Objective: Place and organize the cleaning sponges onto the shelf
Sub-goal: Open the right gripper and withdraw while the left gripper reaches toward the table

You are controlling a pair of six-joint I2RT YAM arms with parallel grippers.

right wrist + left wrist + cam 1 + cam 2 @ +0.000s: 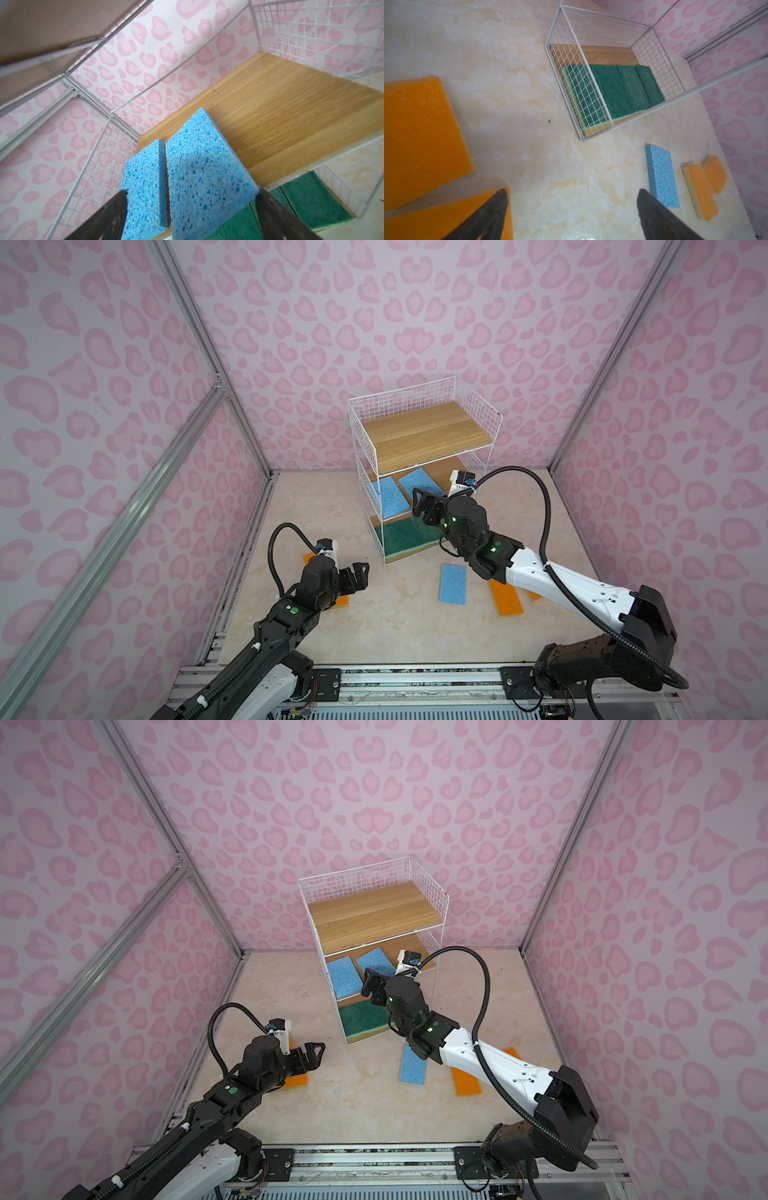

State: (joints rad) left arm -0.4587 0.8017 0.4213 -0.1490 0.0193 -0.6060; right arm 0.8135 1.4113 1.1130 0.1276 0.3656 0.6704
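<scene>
The shelf (424,431) stands at the back, its top board bare. Two blue sponges (145,182) (203,158) lie side by side on the middle board (280,116). Several green sponges (616,91) fill the bottom tier. My right gripper (192,191) is open at the middle tier's front, and the nearer blue sponge overhangs the board's edge between its fingers. Another blue sponge (453,584) and two orange sponges (505,597) (532,595) lie on the table under the right arm. My left gripper (572,191) hangs open and empty over bare table beside two more orange sponges (419,135) (436,220).
Pink patterned walls with aluminium frame posts (232,406) close in the marble-look table (374,635) on three sides. The shelf's wire side panels (478,414) flank each tier. The right arm's black cable (540,489) loops beside the shelf.
</scene>
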